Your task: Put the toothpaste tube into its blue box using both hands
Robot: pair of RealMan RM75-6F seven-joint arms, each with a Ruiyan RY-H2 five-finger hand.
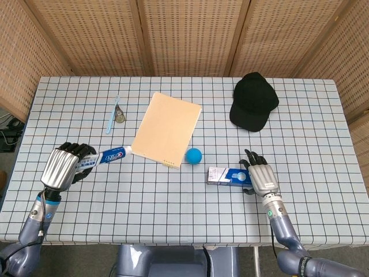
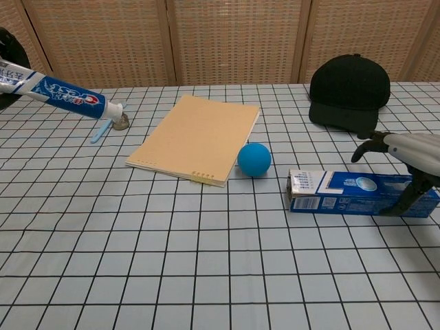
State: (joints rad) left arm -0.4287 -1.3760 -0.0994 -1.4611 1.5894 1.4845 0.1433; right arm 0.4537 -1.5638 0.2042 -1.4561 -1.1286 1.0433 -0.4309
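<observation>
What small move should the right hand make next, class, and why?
Probably close the right hand around the blue box: its fingers arch over the box's right end without clearly gripping it, the box lies flat on the table, and the left hand already holds the toothpaste tube aloft, waiting.

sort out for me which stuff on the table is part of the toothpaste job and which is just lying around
Part of the job:
- toothpaste tube, held in the left hand
- blue box, lying flat, with the right hand over its right end

Just lying about:
- notebook
- blue ball
- black cap
- small blue tool near the far left
</observation>
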